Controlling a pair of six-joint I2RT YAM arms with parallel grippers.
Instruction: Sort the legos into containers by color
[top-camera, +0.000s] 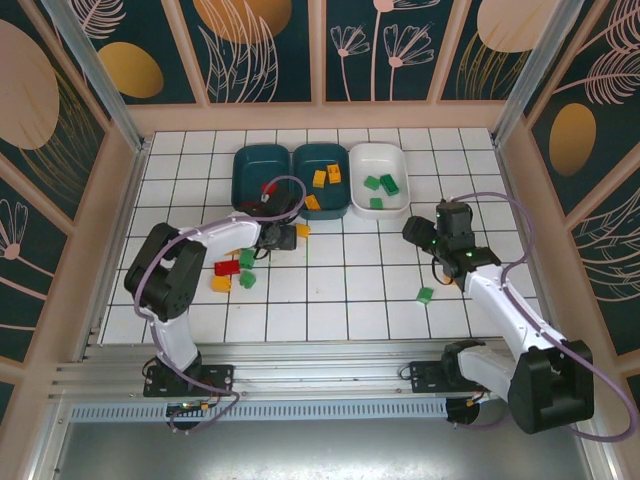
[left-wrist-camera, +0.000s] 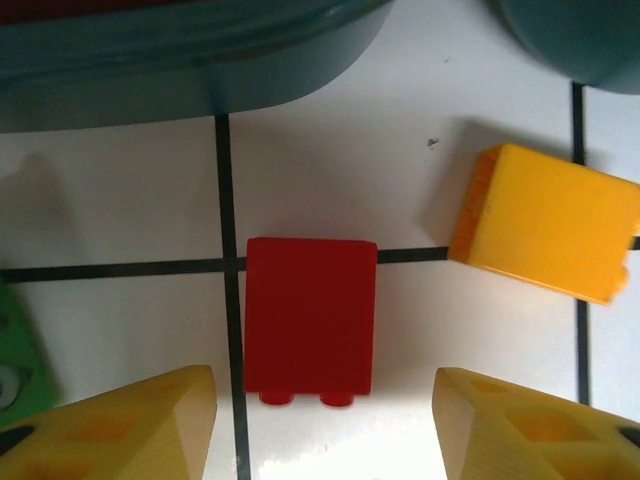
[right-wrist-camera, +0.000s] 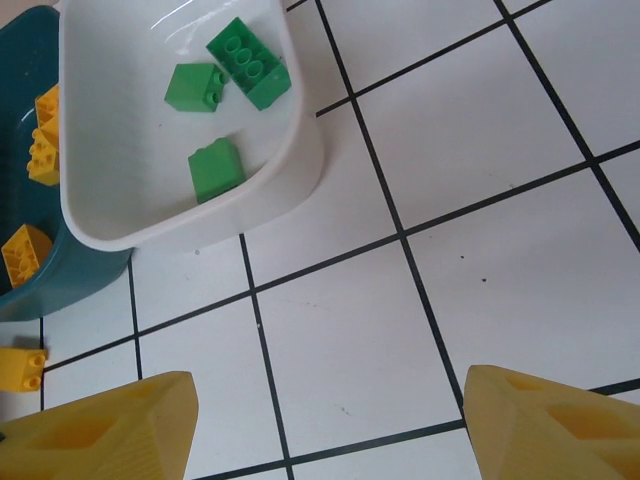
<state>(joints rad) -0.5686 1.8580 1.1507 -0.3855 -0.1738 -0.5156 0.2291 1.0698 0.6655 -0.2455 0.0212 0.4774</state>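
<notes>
The left gripper (left-wrist-camera: 325, 415) hangs low over the tiles on the near side of the left teal tray (left-wrist-camera: 180, 60). Its jaws stand apart on either side of a red brick (left-wrist-camera: 310, 318) — floor shows at each side, so the brick lies on the tiles ungripped. A yellow-orange brick (left-wrist-camera: 545, 222) lies just right of the red one, and a green brick (left-wrist-camera: 14, 365) shows at the left edge. The right gripper (right-wrist-camera: 330, 420) is spread wide over bare tiles, near and right of the white tray (right-wrist-camera: 300, 170), which holds three green bricks (right-wrist-camera: 250, 62). The middle teal tray (top-camera: 335, 195) holds yellow-orange pieces (top-camera: 320, 178). Other loose bricks (top-camera: 246, 259) lie left of centre — a green one (top-camera: 425, 294) and a partly hidden orange one sit to the right.
</notes>
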